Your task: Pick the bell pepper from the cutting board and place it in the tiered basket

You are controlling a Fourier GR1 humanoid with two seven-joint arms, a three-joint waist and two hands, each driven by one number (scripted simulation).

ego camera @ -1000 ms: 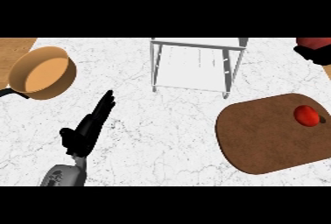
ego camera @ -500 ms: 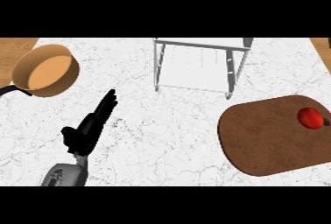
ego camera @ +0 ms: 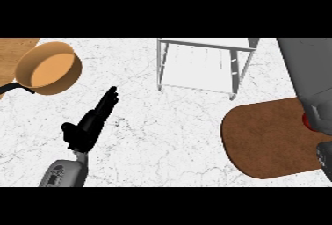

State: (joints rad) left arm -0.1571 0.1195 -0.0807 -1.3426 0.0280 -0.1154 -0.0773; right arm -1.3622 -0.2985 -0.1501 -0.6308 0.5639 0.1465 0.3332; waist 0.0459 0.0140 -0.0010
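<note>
Overhead, right grey forearm (ego camera: pixel 304 66) covers the brown wooden cutting board (ego camera: pixel 266 140)'s right edge, nearly hiding another red item; right hand unseen. Grey wire tiered basket (ego camera: pixel 201 66): nothing inside. Orange saucepan (ego camera: pixel 48 68) likewise. Left hand (ego camera: pixel 91 121) rests open, fingers straight, holding nothing.

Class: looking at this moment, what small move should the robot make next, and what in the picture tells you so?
Probably carry the bell pepper, already in the right hand, to the tiered basket; the red thing on the cutting board, nearly hidden by that arm, is another item. The left robot hand rests open.
</note>
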